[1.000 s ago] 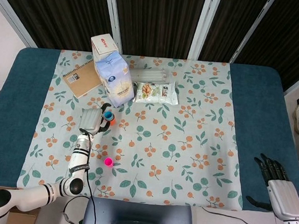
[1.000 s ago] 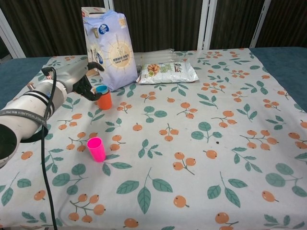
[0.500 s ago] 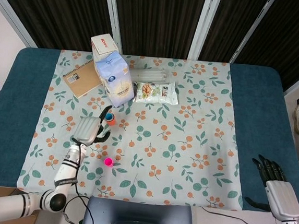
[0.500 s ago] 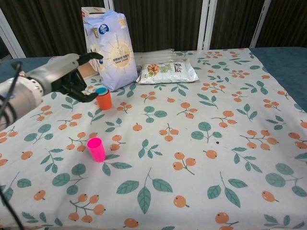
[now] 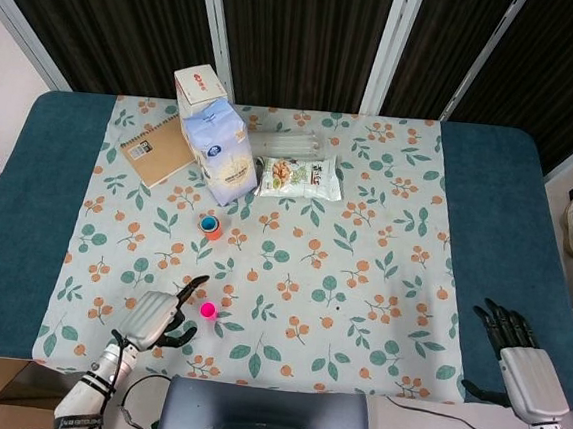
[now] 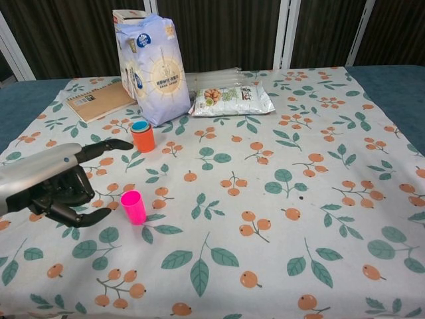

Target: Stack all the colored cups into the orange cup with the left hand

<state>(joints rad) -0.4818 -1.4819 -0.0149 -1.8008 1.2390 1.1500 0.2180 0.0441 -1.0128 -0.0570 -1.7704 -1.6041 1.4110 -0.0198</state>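
- Pink plastic cup [image 6: 133, 206] is seen upright on the leaf-and-fruit patterned cloth of the surface [image 6: 279, 219], just beside the left hand [image 6: 56, 186], on that hand's right in the chest view.
- No contact is seen between the left hand and the pink cup; the hand is held low over the cloth with its dark fingers [image 6: 106, 145] spread apart and nothing grasped.
- From the head view, the same left hand [image 5: 152, 315] is found near the front edge of the surface, with the pink cup [image 5: 208, 310] just off its fingertips.
- Orange plastic cup [image 6: 142, 137] is set upright farther back, well apart from the hand; a blue cup [image 6: 140, 125] is nested inside it, only its rim showing.
- Behind the orange cup, a tall blue-and-white paper bag [image 6: 157, 70] is stood upright, with a carton [image 6: 125, 33] at its back and a brown notebook [image 6: 99, 101] lying flat to its left.
- A flat snack packet [image 6: 230, 101] is laid to the right of the bag.
- Right hand [image 5: 520, 355] is seen at the far right over the blue edge of the surface, fingers apart and nothing held.
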